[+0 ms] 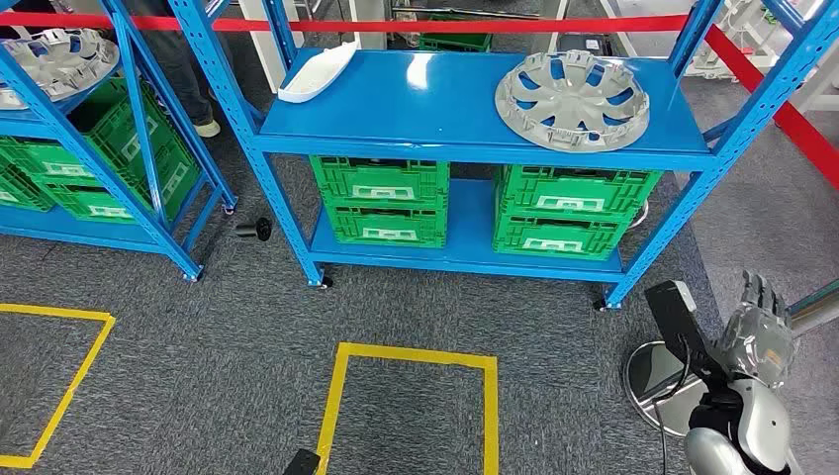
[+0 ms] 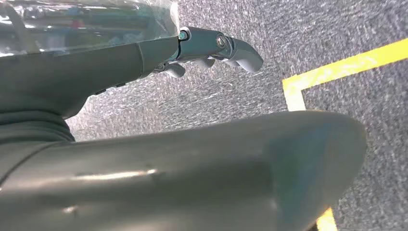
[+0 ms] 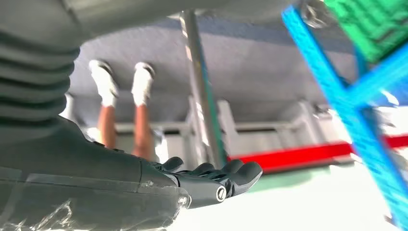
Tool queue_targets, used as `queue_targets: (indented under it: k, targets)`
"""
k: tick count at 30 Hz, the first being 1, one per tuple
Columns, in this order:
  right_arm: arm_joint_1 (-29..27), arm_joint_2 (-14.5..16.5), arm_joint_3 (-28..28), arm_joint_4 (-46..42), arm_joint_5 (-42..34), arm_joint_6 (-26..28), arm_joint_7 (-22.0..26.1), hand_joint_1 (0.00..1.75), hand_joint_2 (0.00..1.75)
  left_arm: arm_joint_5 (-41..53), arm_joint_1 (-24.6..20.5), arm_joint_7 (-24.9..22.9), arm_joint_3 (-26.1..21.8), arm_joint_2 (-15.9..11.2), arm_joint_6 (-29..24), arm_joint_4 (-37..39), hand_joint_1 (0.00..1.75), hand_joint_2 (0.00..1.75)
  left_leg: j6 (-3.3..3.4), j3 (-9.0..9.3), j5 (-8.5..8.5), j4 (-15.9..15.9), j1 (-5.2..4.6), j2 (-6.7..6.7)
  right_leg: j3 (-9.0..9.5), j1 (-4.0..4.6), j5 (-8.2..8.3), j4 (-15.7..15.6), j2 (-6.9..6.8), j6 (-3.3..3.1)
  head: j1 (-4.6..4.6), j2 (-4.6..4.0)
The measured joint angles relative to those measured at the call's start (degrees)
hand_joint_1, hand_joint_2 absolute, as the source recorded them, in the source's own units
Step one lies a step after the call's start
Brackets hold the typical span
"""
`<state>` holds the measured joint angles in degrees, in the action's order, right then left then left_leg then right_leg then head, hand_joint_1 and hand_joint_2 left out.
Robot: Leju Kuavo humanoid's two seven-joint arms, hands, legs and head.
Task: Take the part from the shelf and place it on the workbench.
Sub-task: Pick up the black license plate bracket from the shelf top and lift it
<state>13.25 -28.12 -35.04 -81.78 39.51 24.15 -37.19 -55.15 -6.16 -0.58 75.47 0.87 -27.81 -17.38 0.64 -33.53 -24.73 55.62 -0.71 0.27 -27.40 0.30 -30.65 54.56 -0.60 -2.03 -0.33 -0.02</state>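
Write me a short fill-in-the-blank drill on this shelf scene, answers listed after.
1. The grey wheel cover lies on the shelf's ____ level.
2. The crates under it are ____.
3. The square taped on the floor is ____.
4. The right hand holds ____.

Answers: top; green; yellow; nothing

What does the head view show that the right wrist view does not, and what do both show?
Head view alone: the grey wheel cover and white curved part on the shelf top, and yellow floor markings. Right wrist view alone: a person's legs in white shoes. Both: the right hand, holding nothing, blue shelf frame, green crates.
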Motion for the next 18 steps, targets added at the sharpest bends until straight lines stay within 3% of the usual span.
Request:
queue_targets:
  k: [8, 18]
  targets:
    - [1.9, 0.4, -3.3, -6.1, 2.3, -4.1, 0.4, 0.00, 0.00, 0.0, 0.0, -0.5, 0.3, 0.0, 0.2, 0.0, 0.00, 0.00, 0.00, -0.02, 0.00, 0.0, 0.00, 0.00, -0.01, 0.00, -0.02, 0.0, -0.01, 0.00, 0.01, 0.00]
    - [1.3, 1.2, -6.2, -7.0, 1.8, -4.7, 2.8, 0.00, 0.00, 0.4, 0.0, 0.4, 0.4, 0.0, 0.2, 0.0, 0.00, 0.00, 0.00, -0.02, 0.00, 0.0, -0.01, 0.00, -0.01, -0.01, -0.02, 0.0, -0.01, 0.00, 0.02, 0.00]
